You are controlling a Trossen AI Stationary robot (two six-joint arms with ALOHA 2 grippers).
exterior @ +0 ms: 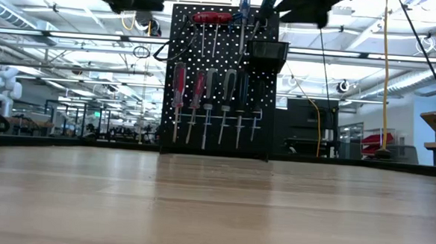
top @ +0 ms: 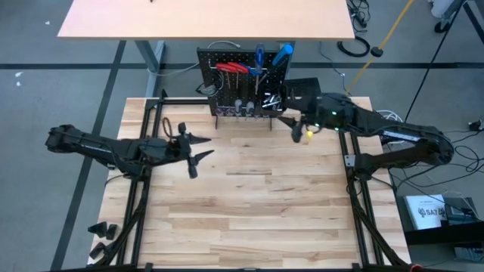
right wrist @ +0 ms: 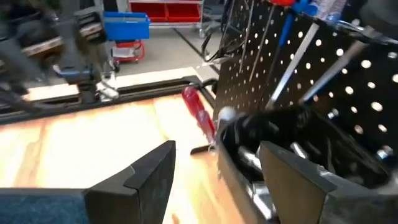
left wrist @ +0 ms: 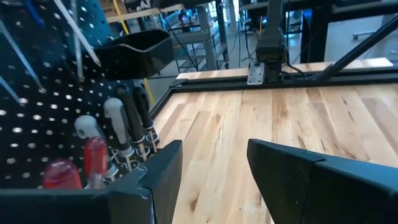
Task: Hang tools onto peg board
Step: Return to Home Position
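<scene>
The black peg board [top: 242, 83] stands upright at the table's far side. Red-, black- and blue-handled tools [exterior: 208, 99] hang on it, and a square black bin [exterior: 268, 56] is fixed at its upper right. My right gripper [top: 291, 127] is open and empty, raised just in front of the bin. In the right wrist view [right wrist: 217, 149] the bin [right wrist: 280, 155] holds silver pieces and a red-handled screwdriver [right wrist: 199, 115] hangs beside it. My left gripper [top: 206, 148] is open and empty above the table, near and left of the board, and also shows in the left wrist view [left wrist: 214, 174].
The tan tabletop [top: 249, 211] lies bare in front of the board. A black frame rail [top: 348, 159] runs along the table's right side and another [top: 144, 189] along its left. A second table [top: 204, 19] stands behind the peg board.
</scene>
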